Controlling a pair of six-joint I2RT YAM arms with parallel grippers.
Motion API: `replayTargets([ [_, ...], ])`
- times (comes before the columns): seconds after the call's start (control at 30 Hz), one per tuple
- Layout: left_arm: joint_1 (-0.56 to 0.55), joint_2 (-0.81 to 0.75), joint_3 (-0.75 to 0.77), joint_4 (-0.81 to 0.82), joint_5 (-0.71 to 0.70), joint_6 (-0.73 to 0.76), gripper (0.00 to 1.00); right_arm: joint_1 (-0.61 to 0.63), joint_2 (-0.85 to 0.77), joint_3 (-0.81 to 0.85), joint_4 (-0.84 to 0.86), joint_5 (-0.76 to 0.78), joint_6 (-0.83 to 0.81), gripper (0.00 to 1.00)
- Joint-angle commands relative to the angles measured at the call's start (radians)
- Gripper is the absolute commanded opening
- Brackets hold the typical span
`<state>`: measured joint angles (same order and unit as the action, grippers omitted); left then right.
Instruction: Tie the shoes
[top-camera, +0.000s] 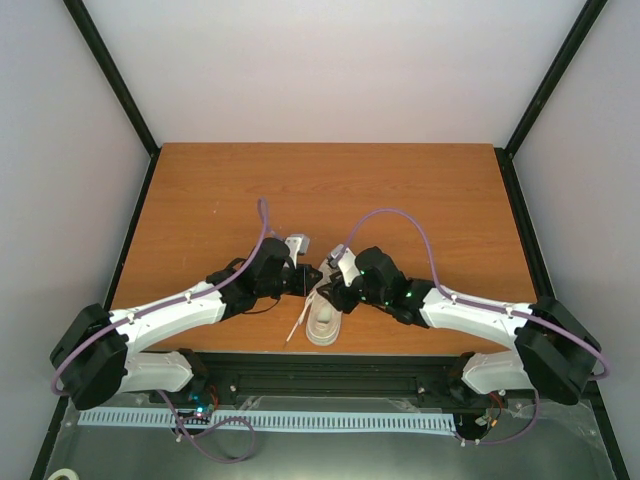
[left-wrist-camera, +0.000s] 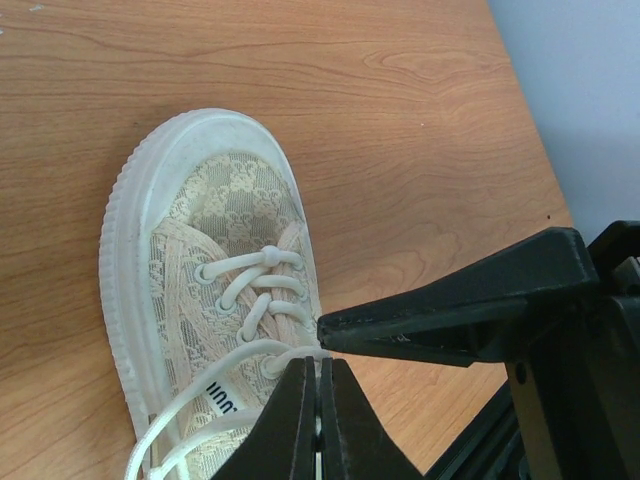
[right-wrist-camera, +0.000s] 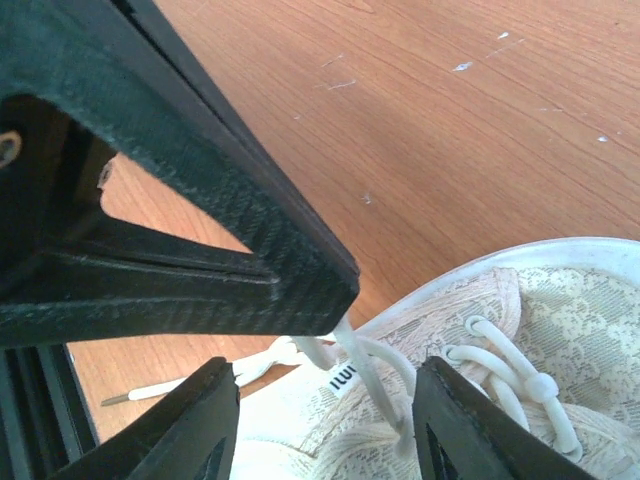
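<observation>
Closest to the left wrist camera, the black wedge-fingered left tool (left-wrist-camera: 319, 368) has its fingers pressed together; a thin white lace strand (left-wrist-camera: 290, 352) runs straight into their tips, so it looks clamped on that strand. Just beyond lies the small cream lace-fabric sneaker with a pale rubber sole (left-wrist-camera: 200, 210), toe cap away from that tool; it rests on the wood-grain table (left-wrist-camera: 400, 120), near the front edge and between the two arms in the top view. The right tool (right-wrist-camera: 328, 378) hangs over the tongue with its fingers apart, one on each side of the strand that rises to the left tool's tip; it grips nothing that I can make out. A second lace end (right-wrist-camera: 150, 392) lies loose on the table beside the shoe. No knot or bow shows above the eyelets, so I judge the tying to be at its start: one strand lifted, the other not yet picked up or crossed. The next move seems to call for the right tool to close on a strand just under the left tool without pinching its tip; the two should then draw apart gently, since so light a shoe could slide or tip under a sharp pull.
</observation>
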<state>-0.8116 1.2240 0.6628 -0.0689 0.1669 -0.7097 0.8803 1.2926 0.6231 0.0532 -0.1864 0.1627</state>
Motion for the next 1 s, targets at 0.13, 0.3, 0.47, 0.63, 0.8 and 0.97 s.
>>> replayTargets([
  [0.13,0.002,0.014,0.057,0.004,0.021,0.006,0.01,-0.007,0.03,0.007,0.067,0.043,-0.085,0.44],
  [0.3,0.002,0.024,0.062,0.004,0.028,0.004,0.01,-0.007,0.07,0.031,0.07,0.032,-0.106,0.38],
  [0.47,0.002,0.032,0.066,0.005,0.032,0.003,0.01,-0.007,0.074,0.032,0.091,0.051,-0.098,0.32],
  [0.63,0.002,0.044,0.068,0.006,0.035,0.0,0.01,-0.007,0.069,0.027,0.113,0.061,-0.081,0.29],
  [0.8,0.002,0.049,0.07,0.012,0.039,-0.004,0.01,-0.007,0.068,0.024,0.126,0.055,-0.074,0.25],
  [0.97,0.002,0.051,0.067,0.012,0.038,-0.001,0.01,-0.007,0.066,0.017,0.134,0.065,-0.07,0.06],
])
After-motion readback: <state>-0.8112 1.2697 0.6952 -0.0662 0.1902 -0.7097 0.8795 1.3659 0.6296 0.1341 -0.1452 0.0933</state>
